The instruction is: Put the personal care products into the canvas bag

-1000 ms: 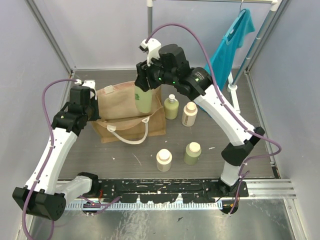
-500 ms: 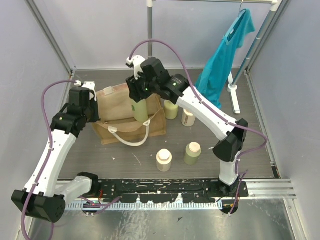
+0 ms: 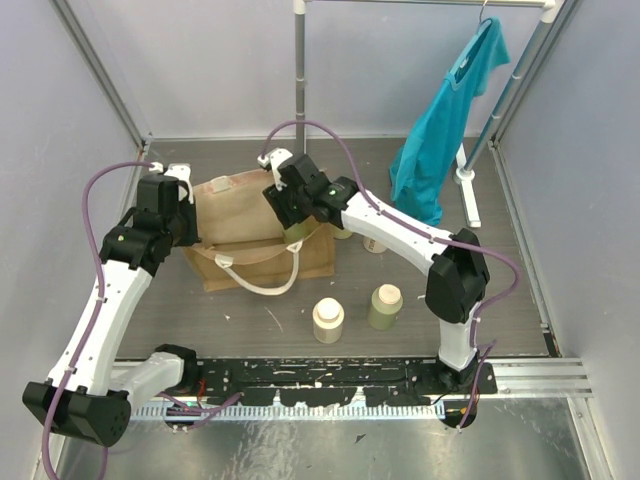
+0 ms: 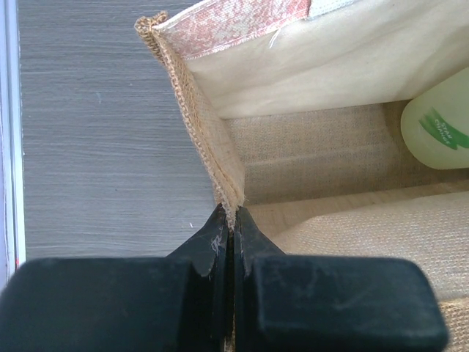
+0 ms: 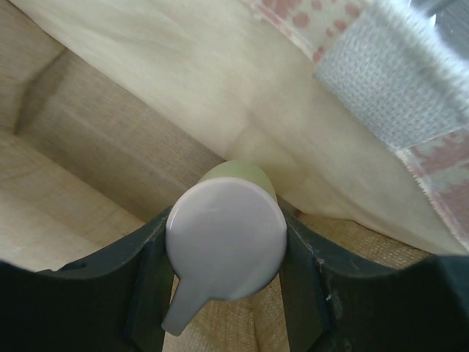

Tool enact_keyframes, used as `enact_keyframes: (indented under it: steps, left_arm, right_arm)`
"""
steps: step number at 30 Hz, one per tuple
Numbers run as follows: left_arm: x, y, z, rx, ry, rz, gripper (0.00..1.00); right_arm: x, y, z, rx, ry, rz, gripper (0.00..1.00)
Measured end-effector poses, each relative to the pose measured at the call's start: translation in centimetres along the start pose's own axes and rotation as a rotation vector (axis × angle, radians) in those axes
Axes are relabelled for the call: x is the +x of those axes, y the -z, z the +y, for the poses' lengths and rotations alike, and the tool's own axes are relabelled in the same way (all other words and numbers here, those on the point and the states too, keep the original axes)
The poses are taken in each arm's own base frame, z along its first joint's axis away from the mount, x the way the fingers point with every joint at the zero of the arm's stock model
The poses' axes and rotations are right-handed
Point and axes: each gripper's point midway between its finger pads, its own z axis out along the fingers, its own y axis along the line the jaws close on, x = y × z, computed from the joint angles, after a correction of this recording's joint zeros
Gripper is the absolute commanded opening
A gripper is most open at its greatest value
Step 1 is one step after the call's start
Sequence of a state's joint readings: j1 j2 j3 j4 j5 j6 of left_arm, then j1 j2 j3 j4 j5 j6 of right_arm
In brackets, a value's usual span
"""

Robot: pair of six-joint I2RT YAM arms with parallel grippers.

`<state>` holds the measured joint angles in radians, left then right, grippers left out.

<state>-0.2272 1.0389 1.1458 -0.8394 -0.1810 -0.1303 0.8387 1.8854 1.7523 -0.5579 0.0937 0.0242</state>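
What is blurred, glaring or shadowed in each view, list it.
Top external: even light, sharp, no glare on the canvas bag. Left wrist: bag weave crisp, black jaws slightly soft, pale green bottle bright. Right wrist: pump cap fairly sharp, white tab blurred.

Right claw [image 5: 226, 220] and green bottle [image 5: 223, 253] — now lower, inside the canvas bag [image 3: 225, 215]

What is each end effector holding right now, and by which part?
Left end effector pinches the canvas bag by its burlap rim. Right end effector grips a pale green pump bottle at its cream pump top, inside the bag.
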Motion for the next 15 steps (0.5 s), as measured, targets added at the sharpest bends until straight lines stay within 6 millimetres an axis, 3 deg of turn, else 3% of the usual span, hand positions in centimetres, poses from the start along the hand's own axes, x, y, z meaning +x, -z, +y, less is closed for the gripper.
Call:
enact_keyframes:
  steps: [6, 15]
  left_arm:
    - [0.0, 0.0, 0.0, 0.002, 0.000, 0.002, 0.08]
    - [0.0, 0.1, -0.1, 0.004, 0.000, 0.001, 0.08]
  right_arm:
    - [2.7, -1.3, -1.0, 0.047, 0.024, 0.044, 0.01]
    - [3.4, -0.8, -2.8, 0.074, -0.004, 0.045, 0.01]
